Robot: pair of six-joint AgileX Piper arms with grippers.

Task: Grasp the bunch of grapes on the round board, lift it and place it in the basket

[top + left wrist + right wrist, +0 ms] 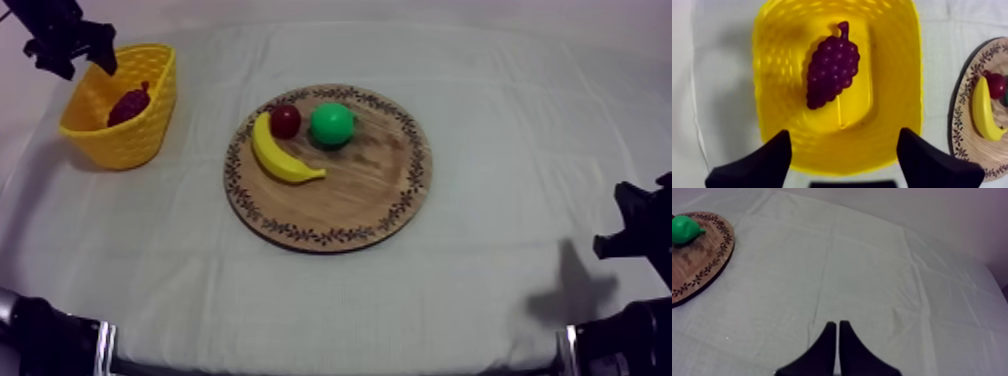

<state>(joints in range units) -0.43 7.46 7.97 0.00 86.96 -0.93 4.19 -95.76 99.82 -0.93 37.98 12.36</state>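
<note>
Hovering upper left, the left gripper [87,62] gapes empty: the bunch of grapes [130,103] lies in the yellow basket [160,92]; the right gripper [836,325] is pressed together.

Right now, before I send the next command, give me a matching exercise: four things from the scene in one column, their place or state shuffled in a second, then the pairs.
Column one
1. grapes
2. banana
3. left gripper
4. right gripper

Column two
A. shut, above bare cloth
B. lying in the yellow basket
C. open, above the basket
D. on the wooden board, beside the small red fruit

Pairs: 1-B, 2-D, 3-C, 4-A
</note>
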